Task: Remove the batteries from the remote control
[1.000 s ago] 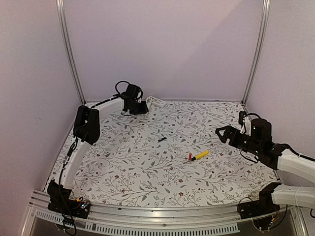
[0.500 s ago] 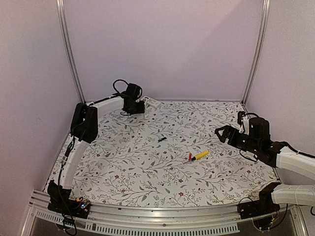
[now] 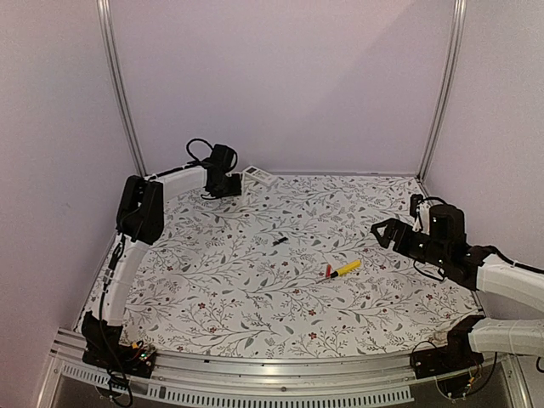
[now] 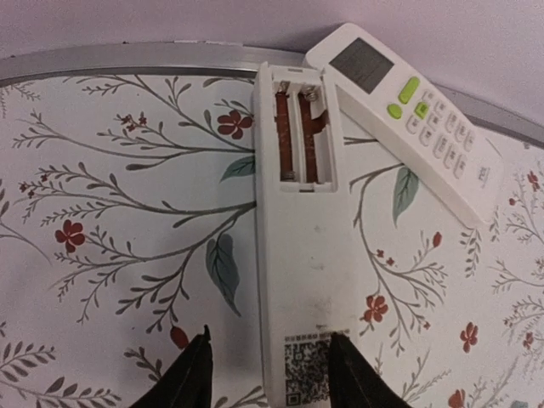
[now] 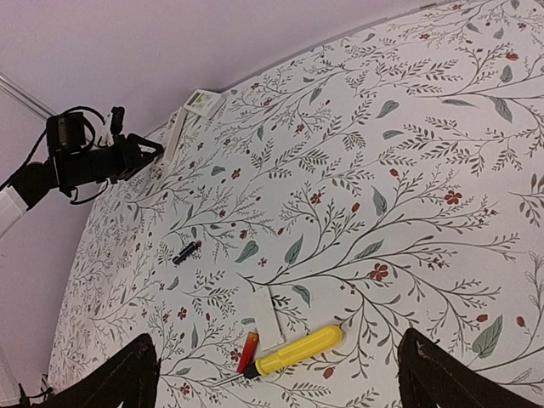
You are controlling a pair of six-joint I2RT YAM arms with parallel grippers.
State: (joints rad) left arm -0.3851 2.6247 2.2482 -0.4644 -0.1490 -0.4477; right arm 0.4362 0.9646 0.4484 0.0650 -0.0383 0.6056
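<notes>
Remote control (image 4: pixel 302 255) back-up, compartment (image 4: pixel 299 132) empty, near end inside spread left gripper (image 4: pixel 272 378), far end at surface (image 4: pixel 110 280) rim beside broader remote (image 4: pixel 408 110), right gripper (image 3: pixel 384 229) spread, well apart.

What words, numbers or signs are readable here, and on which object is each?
None can be read.
On the remote control, back side: a QR code under a line of small print, too blurred to read.
On the broader remote: button marks, too small to read; screen blank.
</notes>
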